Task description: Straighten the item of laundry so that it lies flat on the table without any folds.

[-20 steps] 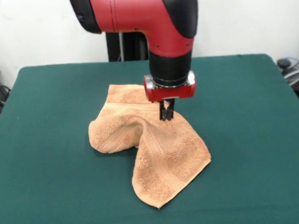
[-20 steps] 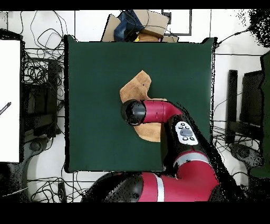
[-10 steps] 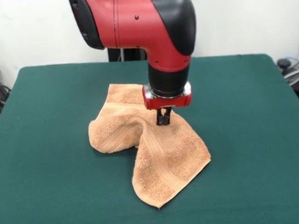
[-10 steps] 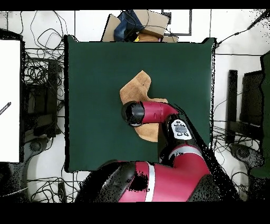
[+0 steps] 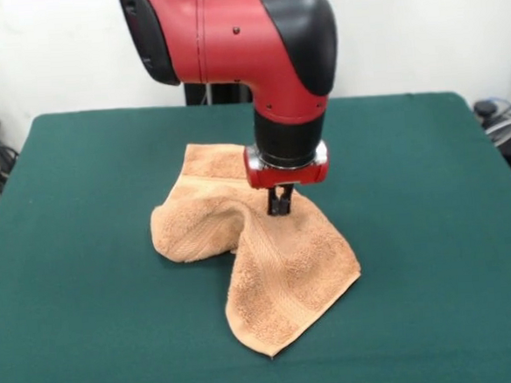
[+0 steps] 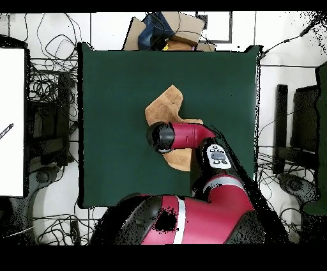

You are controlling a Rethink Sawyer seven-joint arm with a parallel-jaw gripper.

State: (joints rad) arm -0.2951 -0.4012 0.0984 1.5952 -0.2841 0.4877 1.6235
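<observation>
The item of laundry (image 5: 268, 252) is a light orange-tan towel lying crumpled near the middle of the green table (image 5: 73, 222). A raised ridge runs through its centre and one corner points toward the near edge. My gripper (image 5: 280, 205) comes straight down onto the top of that ridge. Its dark fingers are drawn together. In the overhead view the arm's wrist covers the gripper and the towel's middle. Only the towel's far part (image 6: 165, 105) and a strip by the arm show there.
Green table (image 6: 115, 83) surface surrounds the towel on all sides. Off the table lie cables (image 6: 48, 83) at the left and boxes (image 6: 167, 29) beyond the far edge. The arm's elbow (image 6: 217, 156) hangs over the table's near right part.
The gripper came down from just above the towel onto its ridge, and its fingers stayed together. The towel's shape is unchanged.
</observation>
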